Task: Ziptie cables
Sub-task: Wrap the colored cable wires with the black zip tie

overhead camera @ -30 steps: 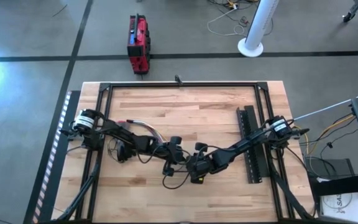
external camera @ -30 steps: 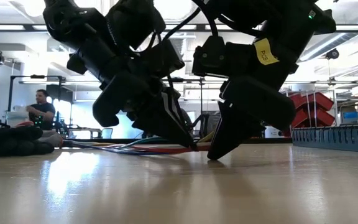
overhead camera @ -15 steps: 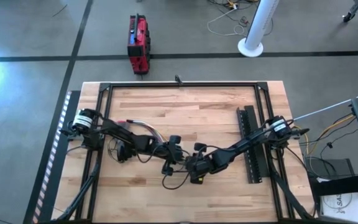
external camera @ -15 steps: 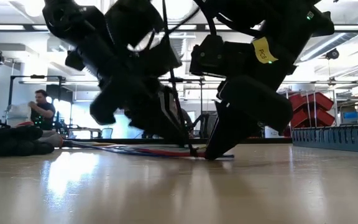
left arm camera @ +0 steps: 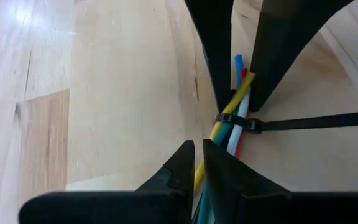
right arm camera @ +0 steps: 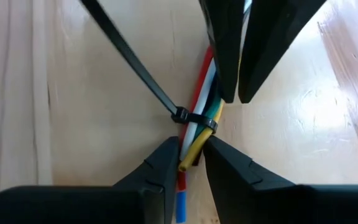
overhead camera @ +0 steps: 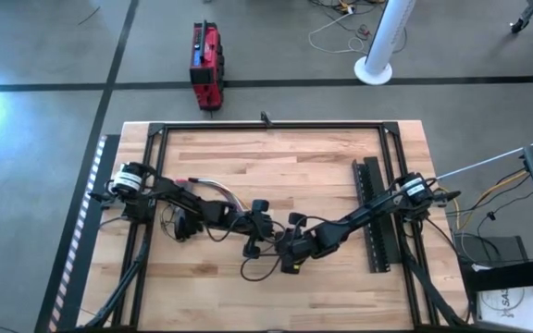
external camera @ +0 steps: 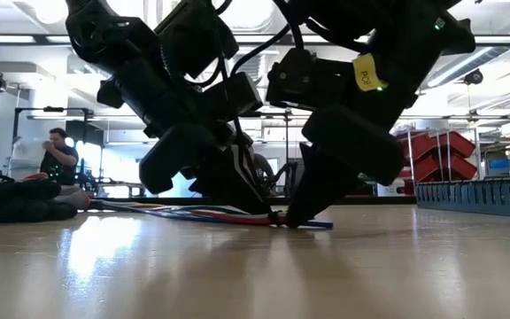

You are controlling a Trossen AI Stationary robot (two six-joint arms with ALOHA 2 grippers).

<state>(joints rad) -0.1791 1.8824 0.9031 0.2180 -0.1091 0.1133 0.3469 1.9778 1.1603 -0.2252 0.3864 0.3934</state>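
The cables (left arm camera: 229, 127), a bundle of yellow, green, blue, red and white wires, lie on the wooden table at its middle. The ziptie (right arm camera: 180, 116) is looped around them, and its thin black tail (left arm camera: 316, 121) sticks out sideways. My left gripper (left arm camera: 199, 149) and right gripper (right arm camera: 188, 149) meet tip to tip (overhead camera: 271, 248), one on each side of the loop, and each is shut on the bundle. In the low view both sets of fingers slant down to the wires (external camera: 277, 218). The rest of the bundle (overhead camera: 213, 188) curves away under my left arm. My left gripper pinches the bundle between its two fingers just behind the ziptie loop (left arm camera: 211, 135). It comes slanting down from the table's left. The wires lie on the table. My right gripper pinches the bundle near its free end (right arm camera: 190, 157), just past the loop. It slants down from the table's right. The blue and red tips (right arm camera: 179, 202) stick out beyond the fingers, and that end rests on the wood.
A long black perforated bar (overhead camera: 373, 213) lies along the table's right side. A black frame (overhead camera: 266, 127) borders the table. A red case (overhead camera: 205, 55) sits on the floor beyond the far edge. A person (external camera: 57, 152) is in the room behind.
My right gripper has shifted a little toward the table's left, closer to my left gripper. The bundle's blue end now shows past the right fingers, where it did not a second ago. My left gripper has rocked slightly and settled, its tips staying at the wires.
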